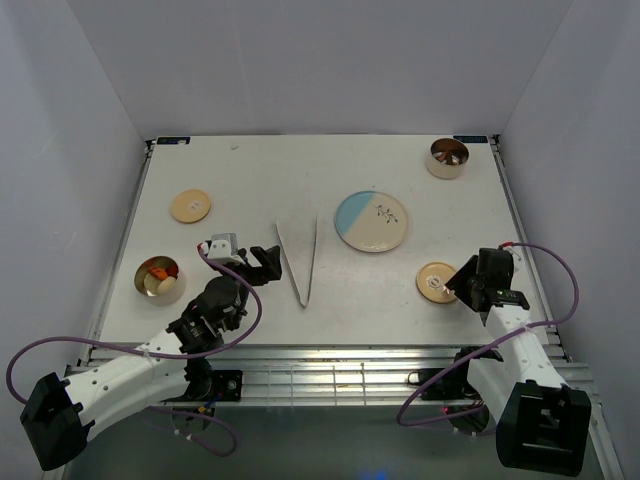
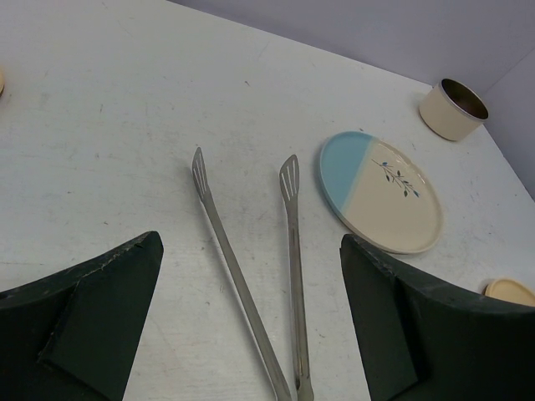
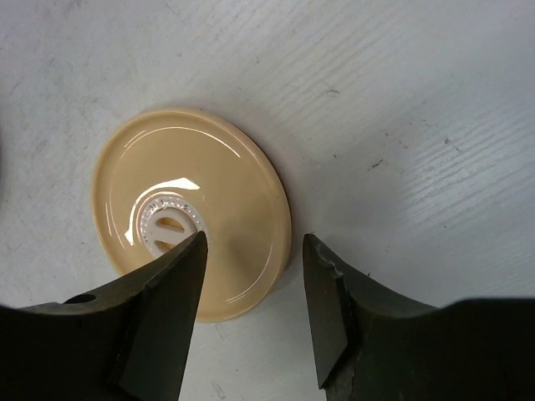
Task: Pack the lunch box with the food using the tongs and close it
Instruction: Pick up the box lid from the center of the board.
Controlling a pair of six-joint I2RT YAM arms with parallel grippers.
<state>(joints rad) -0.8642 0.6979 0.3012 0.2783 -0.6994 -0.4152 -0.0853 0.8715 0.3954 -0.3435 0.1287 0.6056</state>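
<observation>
The silver tongs (image 1: 299, 262) lie flat on the table in a V, joined end toward me. My left gripper (image 1: 262, 262) hovers open just left of that joined end. In the left wrist view both tong arms (image 2: 289, 251) run between my wide-open fingers (image 2: 109, 292), untouched. A round cream lunch box (image 1: 160, 290) at the left holds food (image 1: 158, 272), an orange-red piece and pale lumps. A second cream lunch box (image 1: 447, 160) stands at the back right. My right gripper (image 3: 253, 242) is open, straddling the right edge of a cream lid (image 3: 188, 209), one finger over it, one beyond it.
An empty blue-and-white plate (image 1: 371, 221) sits right of the tongs. Another cream lid (image 1: 190, 206) lies at the back left. White walls close in the table on three sides. The lid under the right gripper (image 1: 435, 281) is near the table's front right.
</observation>
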